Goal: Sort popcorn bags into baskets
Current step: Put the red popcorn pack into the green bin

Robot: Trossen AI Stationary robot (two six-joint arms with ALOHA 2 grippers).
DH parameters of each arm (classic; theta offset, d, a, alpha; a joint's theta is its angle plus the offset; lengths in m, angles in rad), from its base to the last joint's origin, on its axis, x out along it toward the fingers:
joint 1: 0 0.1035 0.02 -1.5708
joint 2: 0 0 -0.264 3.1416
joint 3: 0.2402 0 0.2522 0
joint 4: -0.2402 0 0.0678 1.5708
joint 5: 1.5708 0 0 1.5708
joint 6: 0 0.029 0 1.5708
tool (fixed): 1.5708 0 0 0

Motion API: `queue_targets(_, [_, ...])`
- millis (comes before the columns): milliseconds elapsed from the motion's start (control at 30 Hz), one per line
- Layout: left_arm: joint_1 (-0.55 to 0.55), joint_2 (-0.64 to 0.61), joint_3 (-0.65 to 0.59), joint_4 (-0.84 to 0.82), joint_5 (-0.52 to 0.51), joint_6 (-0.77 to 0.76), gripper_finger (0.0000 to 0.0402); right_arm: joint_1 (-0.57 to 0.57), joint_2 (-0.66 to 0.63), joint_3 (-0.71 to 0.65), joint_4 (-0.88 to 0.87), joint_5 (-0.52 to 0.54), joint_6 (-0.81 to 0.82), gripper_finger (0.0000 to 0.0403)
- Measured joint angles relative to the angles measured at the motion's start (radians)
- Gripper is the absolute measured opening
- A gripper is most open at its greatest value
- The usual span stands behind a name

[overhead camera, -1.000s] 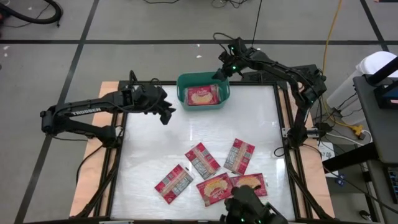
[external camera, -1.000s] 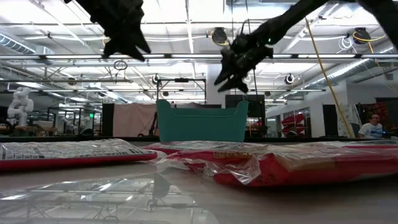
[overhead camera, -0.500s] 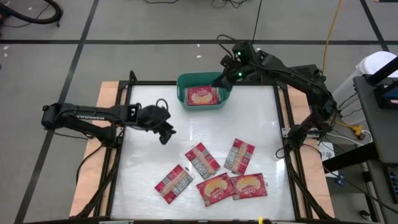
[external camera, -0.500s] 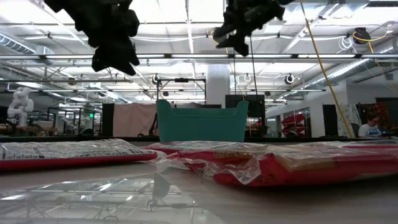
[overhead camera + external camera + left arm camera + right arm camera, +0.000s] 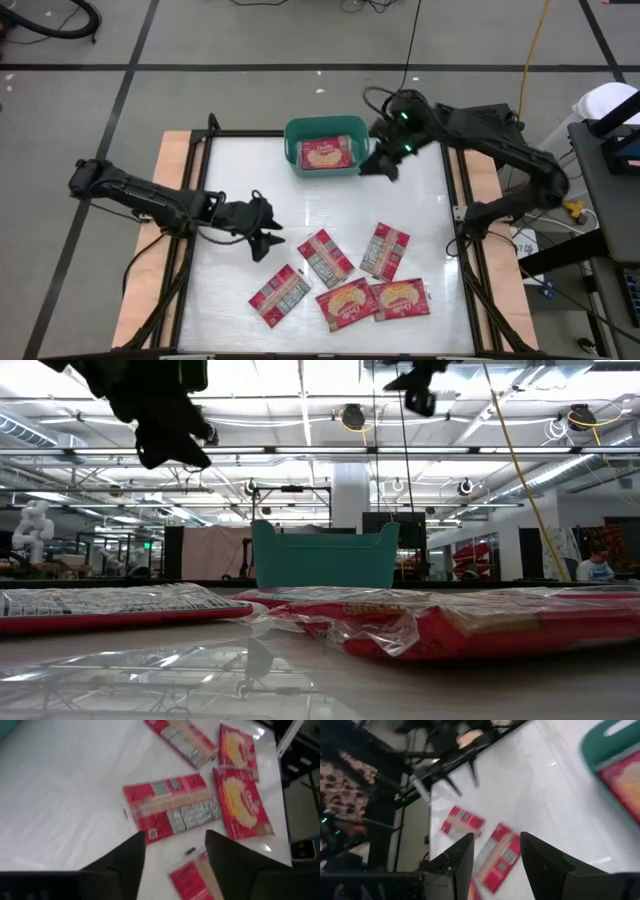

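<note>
Now the left gripper (image 5: pixel 262 240), fingers spread and empty, nears five popcorn bags (image 5: pixel 324 257) lying on the table, one already in the basket (image 5: pixel 292 137); next comes descent, while the empty, parted right gripper (image 5: pixel 378 166) rises away from it.

The basket (image 5: pixel 620 750) runs off the right wrist view's edge, its popcorn bag (image 5: pixel 626 775) blurred.

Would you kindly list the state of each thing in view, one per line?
Left gripper: open, empty, near the loose packets.
Right gripper: open, empty, beside the basket.
Basket: upright, holding one packet.
Packet in basket: flat, popcorn picture up.
Five loose packets: flat on the table.
</note>
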Motion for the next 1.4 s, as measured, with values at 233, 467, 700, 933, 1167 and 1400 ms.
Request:
queue_targets(233, [-0.044, 0.106, 0.009, 0.027, 0.035, -0.04, 0.0282, 0.126, -0.284, -0.274, 0.078, 0.186, 0.167, 0.0153])
queue_targets(467, [-0.059, 0.282, 0.047, 0.054, 0.027, 0.032, 0.0275, 0.222, -0.527, -0.547, 0.26, 0.205, 0.361, 0.0153])
queue_targets(700, [-0.046, 0.467, 0.143, 0.082, 0.018, 0.11, 0.026, 0.312, -0.603, -0.619, 0.262, 0.233, 0.471, 0.0153])
queue_targets(933, [-0.009, 0.605, 0.197, 0.093, -0.032, 0.178, 0.0258, 0.346, -0.584, -0.619, 0.272, 0.307, 0.445, 0.0153])
queue_targets(1167, [0.024, 0.677, 0.198, 0.131, 0.018, 0.233, 0.0251, 0.346, -0.562, -0.619, 0.307, 0.306, 0.424, 0.0153])
queue_targets(1400, [0.045, 0.704, 0.2, 0.186, 0.063, 0.347, 0.0165, 0.346, -0.55, -0.619, 0.31, 0.316, 0.414, 0.0153])
